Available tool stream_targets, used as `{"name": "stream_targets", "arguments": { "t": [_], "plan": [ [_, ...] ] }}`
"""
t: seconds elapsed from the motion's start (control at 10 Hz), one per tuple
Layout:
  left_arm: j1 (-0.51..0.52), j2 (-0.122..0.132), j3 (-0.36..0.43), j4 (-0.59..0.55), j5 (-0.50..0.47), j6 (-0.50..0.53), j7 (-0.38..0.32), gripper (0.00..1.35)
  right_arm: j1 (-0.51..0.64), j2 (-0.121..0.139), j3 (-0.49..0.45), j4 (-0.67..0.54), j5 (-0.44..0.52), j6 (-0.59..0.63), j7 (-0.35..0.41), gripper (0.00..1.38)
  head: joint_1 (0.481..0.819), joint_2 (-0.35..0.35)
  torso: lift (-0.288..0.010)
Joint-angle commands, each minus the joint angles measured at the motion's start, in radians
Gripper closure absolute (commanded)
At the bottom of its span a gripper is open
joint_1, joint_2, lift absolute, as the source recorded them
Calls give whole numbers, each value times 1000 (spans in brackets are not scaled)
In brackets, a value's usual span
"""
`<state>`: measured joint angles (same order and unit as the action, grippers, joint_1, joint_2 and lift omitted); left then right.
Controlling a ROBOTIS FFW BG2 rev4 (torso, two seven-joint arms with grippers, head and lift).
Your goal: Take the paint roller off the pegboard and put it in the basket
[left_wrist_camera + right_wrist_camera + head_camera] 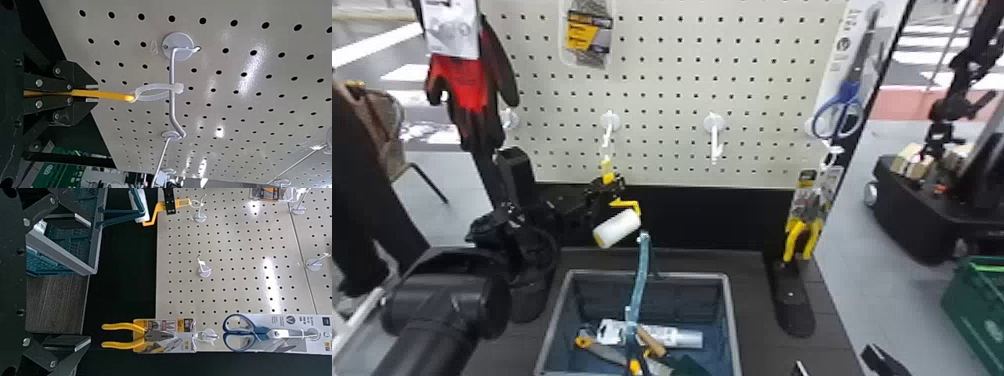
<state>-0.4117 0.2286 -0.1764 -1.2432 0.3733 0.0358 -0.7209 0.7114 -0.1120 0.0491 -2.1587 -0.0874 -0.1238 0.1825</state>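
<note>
In the head view, the paint roller (627, 220) hangs in the left tool (605, 189), which is closed on its yellow handle (607, 169). The white sleeve (617, 228) is a short, smooth-looking cylinder with a yellowish end, tilted, below the tool and a little to its right. A bent yellow frame (632, 203) runs from just under the tool to the sleeve's higher end. In the left wrist view, the handle is slim and orange-yellow, pinched between both fingers. A whitish loop (154, 88) at its end, beyond the fingertips, goes around a metal hook (172, 72) on the pegboard (235, 113), so the roller is still hooked there.

Below the left tool, the basket (735, 330) stands on the table (752, 300), grey-rimmed and blue inside, with a wooden handle (651, 341) among the things in it. The right tool (832, 357), at the head view's lower right, is wide open and empty. Beyond its fingers are yellow-handled pliers (803, 237) and blue scissors (839, 115).
</note>
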Motion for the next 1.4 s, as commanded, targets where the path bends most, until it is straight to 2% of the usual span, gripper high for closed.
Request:
{"name": "stream_targets", "arguments": {
  "t": [0.0, 0.6, 1.3],
  "plan": [
    [0, 0, -2, 0, 3, 1, 0, 1211, 0, 0, 0, 0, 0, 0, 0, 251, 549, 0, -100],
    [0, 2, -3, -2, -1, -4, 1, 1211, 2, 0, 0, 0, 0, 0, 0, 251, 549, 0, -100],
    [97, 32, 71, -221, -34, 21, 17, 1211, 15, -3, 0, -2, -3, 7, 0, 249, 549, 0, -100]
  ]
}}
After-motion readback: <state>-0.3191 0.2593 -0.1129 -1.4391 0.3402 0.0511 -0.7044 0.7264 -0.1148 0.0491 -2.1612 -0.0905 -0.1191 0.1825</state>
